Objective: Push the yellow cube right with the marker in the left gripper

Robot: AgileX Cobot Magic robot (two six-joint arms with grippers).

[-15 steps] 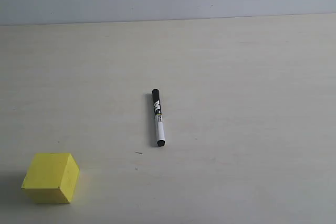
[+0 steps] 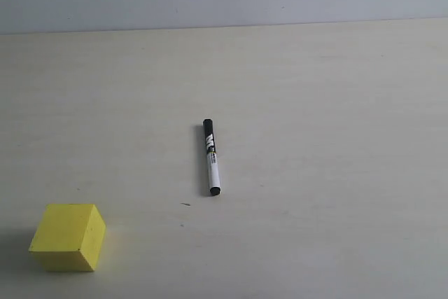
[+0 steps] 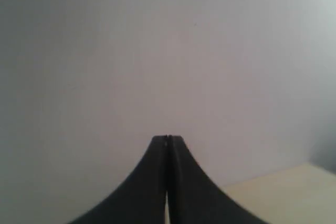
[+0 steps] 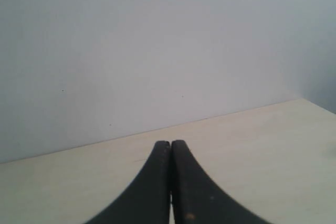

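marker (image 2: 211,157) lies flat on the table (image 2: 336,138) near the middle, running front to back, with no gripper on it. yellow cube (image 2: 67,237) sits at the near-left of the table, well apart from the marker. left gripper (image 3: 167,139): finger plates pressed together at the tips, nothing between them as far as the soft wrist view shows. it faces a pale wall (image 3: 157,51). right gripper (image 4: 170,142): closed tight too, empty, pointing over the table toward the wall.
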